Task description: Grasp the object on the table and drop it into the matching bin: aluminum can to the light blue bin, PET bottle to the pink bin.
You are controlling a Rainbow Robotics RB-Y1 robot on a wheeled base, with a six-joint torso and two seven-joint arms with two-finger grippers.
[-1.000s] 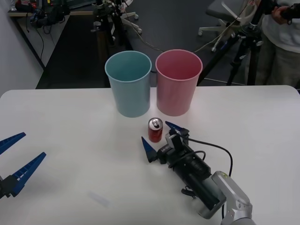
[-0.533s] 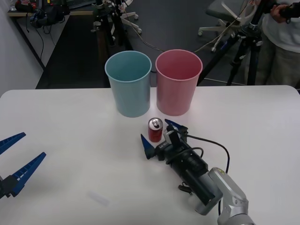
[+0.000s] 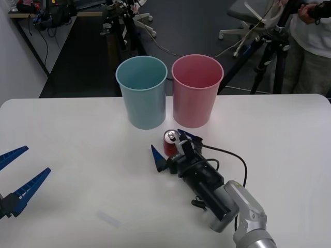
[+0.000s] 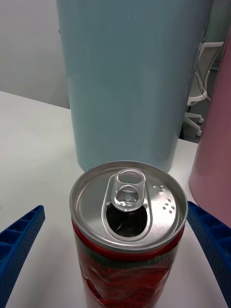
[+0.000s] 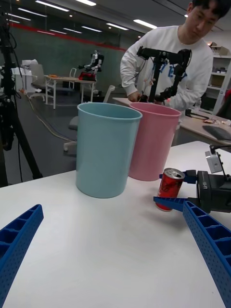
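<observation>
Your right hand [image 3: 170, 147] has its blue fingers apart, one on each side of the small red aluminium can [image 3: 170, 142]. The can stands on the white worktop [image 3: 77, 155], just before the light blue plastic bin [image 3: 142, 93] and the pink plastic bin [image 3: 196, 90]. Your left hand [image 3: 18, 178] rests apart too, far left.

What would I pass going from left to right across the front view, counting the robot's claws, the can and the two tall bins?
Left gripper, open at the table's left edge → light blue bin → red can, between the open fingers of the right gripper → pink bin.
</observation>
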